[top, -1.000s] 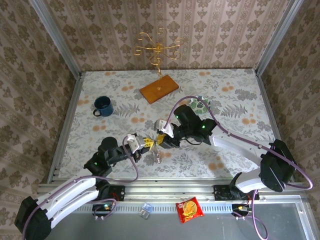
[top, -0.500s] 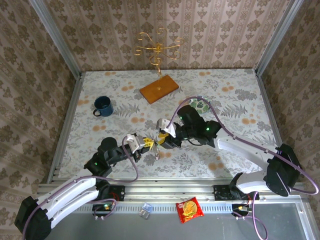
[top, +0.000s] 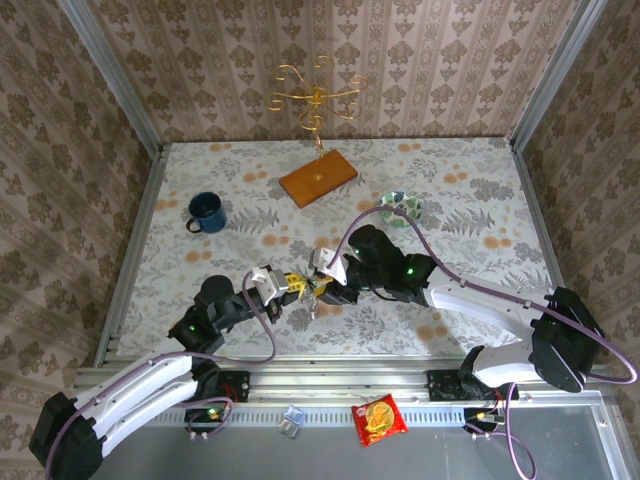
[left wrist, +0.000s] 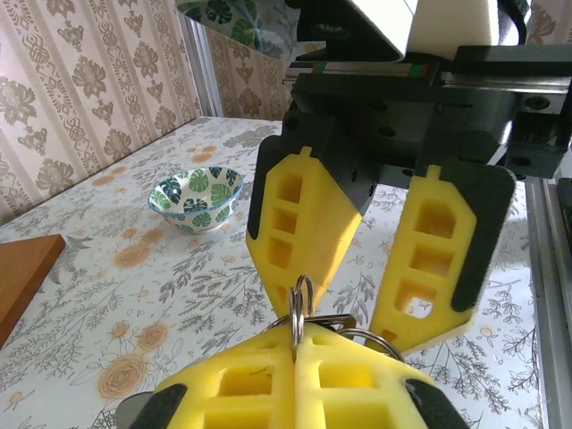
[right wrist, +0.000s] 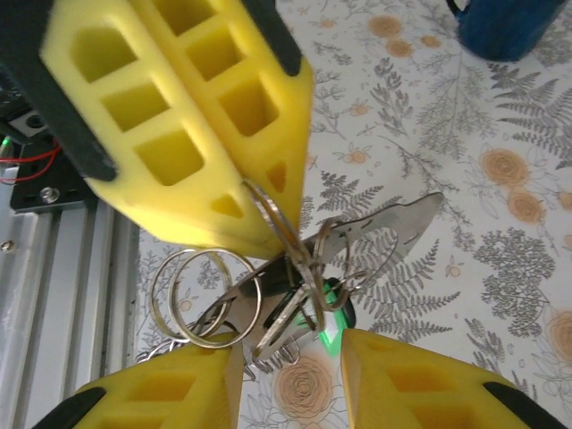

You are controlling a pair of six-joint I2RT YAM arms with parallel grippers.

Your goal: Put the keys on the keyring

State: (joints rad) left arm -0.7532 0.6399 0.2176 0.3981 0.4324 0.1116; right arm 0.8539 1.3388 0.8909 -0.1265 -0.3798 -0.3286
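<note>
Here, left end effector point(top: 291, 287): clenched, its yellow fingers pressed flat together on the wire of the keyring point(left wrist: 301, 302), which stands edge-on out of the seam between them.
Right end effector point(right wrist: 290, 349): released. Its two yellow fingers stand apart, facing the left one tip to tip, with nothing pinched between them.
Keys point(right wrist: 380, 232): hanging in a bunch from the keyring just under the left fingertips, over the middle of the counter and a little toward its near edge. Whether they touch the surface cannot be told.
Green head point(right wrist: 332, 293): a small bright green glimpse low in the bunch, with a dark bit beside it, mostly hidden behind metal.
Spare rings point(right wrist: 207, 295): two thin wire loops, overlapping, at the left of the bunch in the right wrist view.
Counter point(top: 470, 190): covered in a floral pattern, with patterned paper walls at the back and sides.
Mug point(top: 206, 212): dark blue, upright, toward the left edge, well apart from both arms.
Bowl point(top: 402, 208): leaf-patterned, right of centre toward the far edge, just beyond the right arm.
Wooden board point(top: 318, 179): lies skewed at the middle of the far edge, carrying an upright gold wire stand point(top: 315, 98).
Snack packet point(top: 380, 418): red, on the grey ledge in front of the counter's near edge, between the two arm bases.
</note>
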